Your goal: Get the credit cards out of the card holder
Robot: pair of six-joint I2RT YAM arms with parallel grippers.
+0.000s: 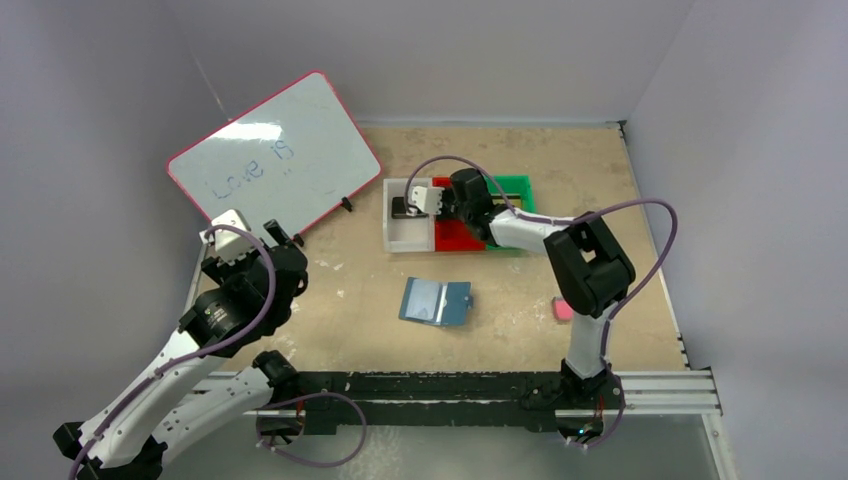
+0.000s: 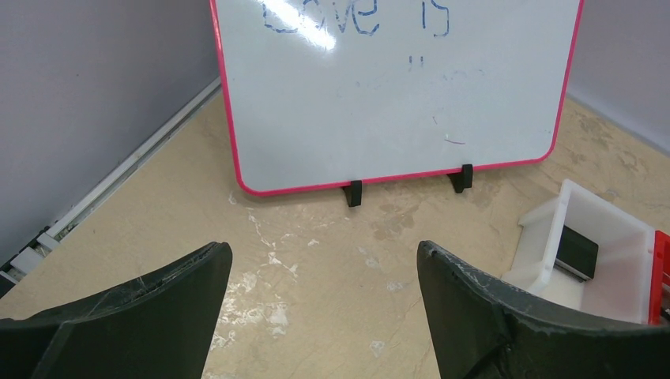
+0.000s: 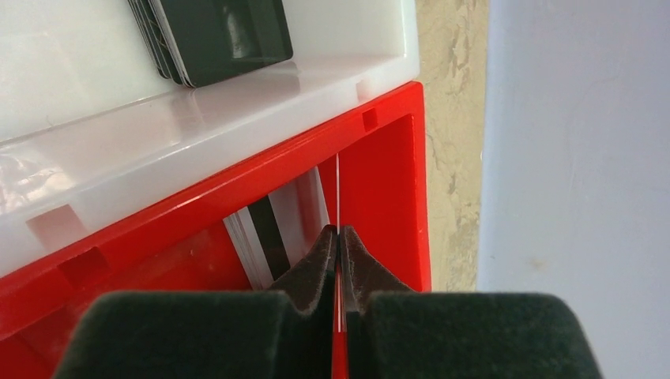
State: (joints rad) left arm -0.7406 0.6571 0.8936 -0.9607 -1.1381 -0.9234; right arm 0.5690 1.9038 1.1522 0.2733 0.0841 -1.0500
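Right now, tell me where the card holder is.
In the top view, the card holder lies open mid-table, nearer than the white bin, left of the pink block.

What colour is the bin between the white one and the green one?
The bin is red; the right wrist view shows it best.

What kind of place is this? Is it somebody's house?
Probably not a house: it looks like a robot test booth in a lab. Two robot arms are bolted to a rail at a table boxed in by plain walls, with a whiteboard and coloured bins.
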